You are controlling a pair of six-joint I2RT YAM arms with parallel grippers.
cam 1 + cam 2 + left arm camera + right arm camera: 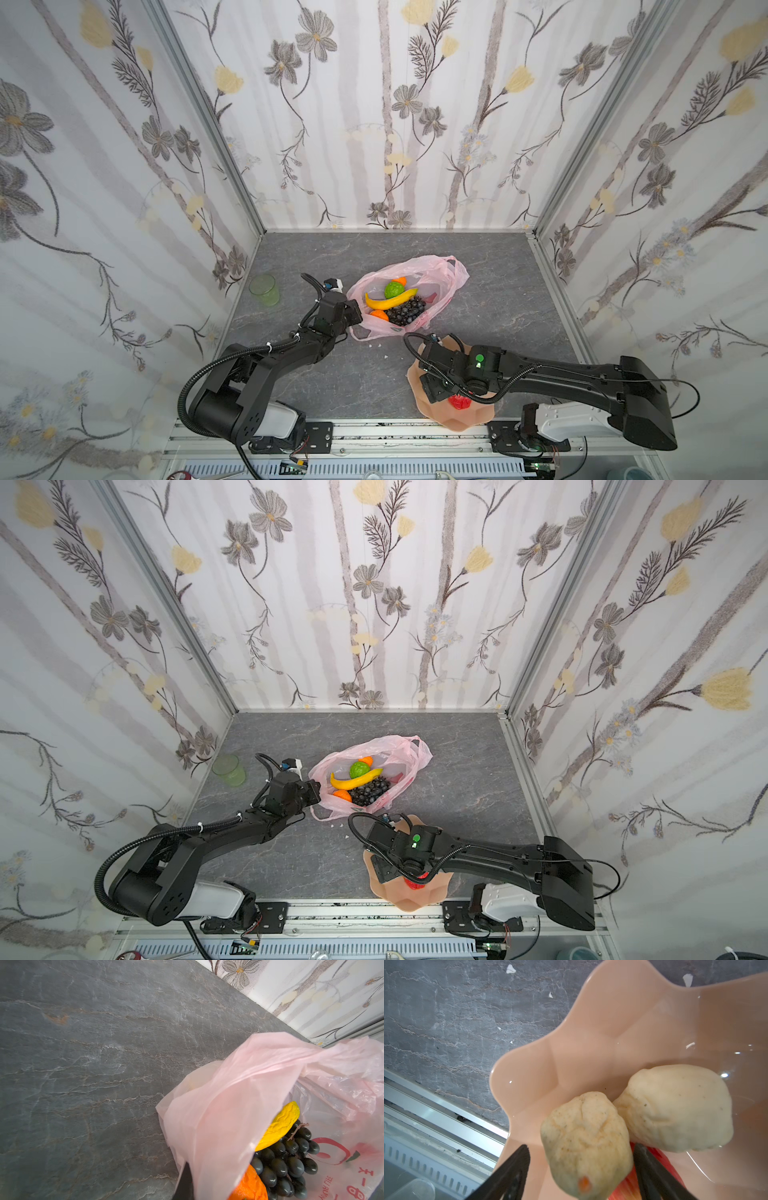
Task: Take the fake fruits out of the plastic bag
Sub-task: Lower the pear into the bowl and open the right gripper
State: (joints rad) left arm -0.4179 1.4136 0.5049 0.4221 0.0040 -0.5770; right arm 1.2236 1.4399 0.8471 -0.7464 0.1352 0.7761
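The pink plastic bag (440, 274) lies open at mid-table. Inside it are a yellow banana (390, 300), a green bumpy fruit (394, 289), two oranges (379, 315) and dark grapes (406, 311). My left gripper (356, 313) is shut on the bag's left rim; in the left wrist view the pink film (218, 1126) drapes over one finger (185, 1184). My right gripper (581, 1146) stands open low over the peach plate (591, 1053). A beige pear (587, 1142) sits between its fingers with a gap on one side. A second pear (675, 1109) and a red apple (459, 402) lie on the plate.
A green translucent cup (264, 289) stands at the left wall. Small white scraps (376, 344) lie on the grey table between bag and plate. The plate (453, 419) sits at the front edge beside the metal rail (374, 432). Patterned walls enclose three sides.
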